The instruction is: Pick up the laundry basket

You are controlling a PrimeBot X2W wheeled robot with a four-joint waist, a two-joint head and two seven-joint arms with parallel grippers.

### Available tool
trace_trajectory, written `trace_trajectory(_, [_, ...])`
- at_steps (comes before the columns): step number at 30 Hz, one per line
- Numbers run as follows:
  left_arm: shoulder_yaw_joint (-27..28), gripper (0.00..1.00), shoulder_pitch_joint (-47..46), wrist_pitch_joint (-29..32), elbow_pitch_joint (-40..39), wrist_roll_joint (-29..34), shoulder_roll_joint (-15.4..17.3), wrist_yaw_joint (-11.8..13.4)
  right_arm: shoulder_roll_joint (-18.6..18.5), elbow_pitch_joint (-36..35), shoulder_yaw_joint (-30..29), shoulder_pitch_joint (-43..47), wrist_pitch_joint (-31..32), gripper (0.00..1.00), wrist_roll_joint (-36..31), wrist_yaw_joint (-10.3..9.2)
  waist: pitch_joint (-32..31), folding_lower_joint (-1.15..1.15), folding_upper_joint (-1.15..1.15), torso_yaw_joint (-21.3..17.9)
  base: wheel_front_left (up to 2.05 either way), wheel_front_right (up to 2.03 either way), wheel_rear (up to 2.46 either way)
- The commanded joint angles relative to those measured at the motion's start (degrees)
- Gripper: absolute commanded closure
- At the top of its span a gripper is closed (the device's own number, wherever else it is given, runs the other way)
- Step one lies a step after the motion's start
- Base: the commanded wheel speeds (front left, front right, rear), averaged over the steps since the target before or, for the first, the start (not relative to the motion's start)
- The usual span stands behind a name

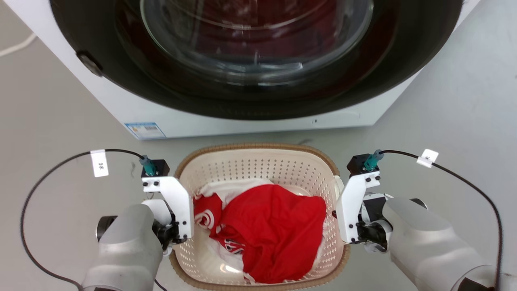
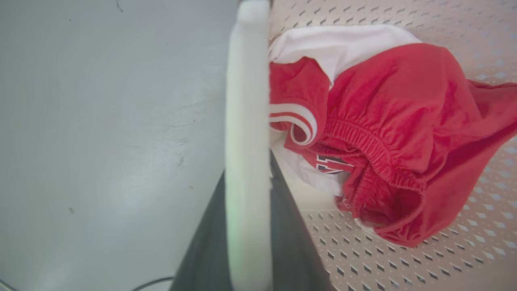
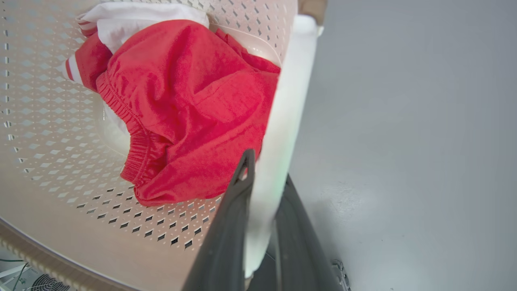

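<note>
Grey floor [image 1: 52, 101] meets a white washing machine [image 1: 258, 117]; the cream perforated laundry basket [image 1: 258, 161], brown woven rim, lies before it. Left wrist: the left gripper [image 2: 247, 169] clamps a smooth white handle [image 2: 247, 101], red elasticated shorts [image 2: 404, 121] just inward. Right wrist: the right gripper [image 3: 266, 165] pinches the opposite handle [image 3: 291, 81]. Grasp looks done; next, an even two-armed lift.

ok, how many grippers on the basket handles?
2. Left gripper straddles the left white handle of the cream perforated laundry basket; right gripper straddles the right white handle.
</note>
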Motion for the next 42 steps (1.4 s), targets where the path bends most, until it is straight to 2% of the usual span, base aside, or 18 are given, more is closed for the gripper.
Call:
trace_trajectory(1, [-0.69,1.00,0.43,1.56,-0.96,-1.12,-3.25,-0.85,1.92,-2.07,0.25,0.83,0.56,1.00,0.62,0.80,-3.14,0.01,0.00,0.47,0.00,0.00,0.00])
trace_trajectory(12, [-3.76,1.00,1.23,7.52,-2.11,-4.94,-3.06,-0.86,-0.76,-3.67,0.61,1.59,5.06,1.00,2.41,0.80,-10.41,0.01,0.00,2.03,0.00,0.00,0.00])
trace_trajectory(24, [-6.66,1.00,3.14,12.65,-2.45,-8.35,-2.32,-0.85,-2.07,-3.29,0.81,2.16,11.39,1.00,4.46,0.79,-17.18,0.01,0.00,1.82,0.00,0.00,0.00])
trace_trajectory(42, [-10.22,1.00,4.64,14.44,-2.98,-11.38,-1.49,-0.85,-2.11,-1.02,1.10,3.56,13.24,1.00,4.71,0.73,-22.25,0.01,0.00,1.35,0.00,0.00,0.00])
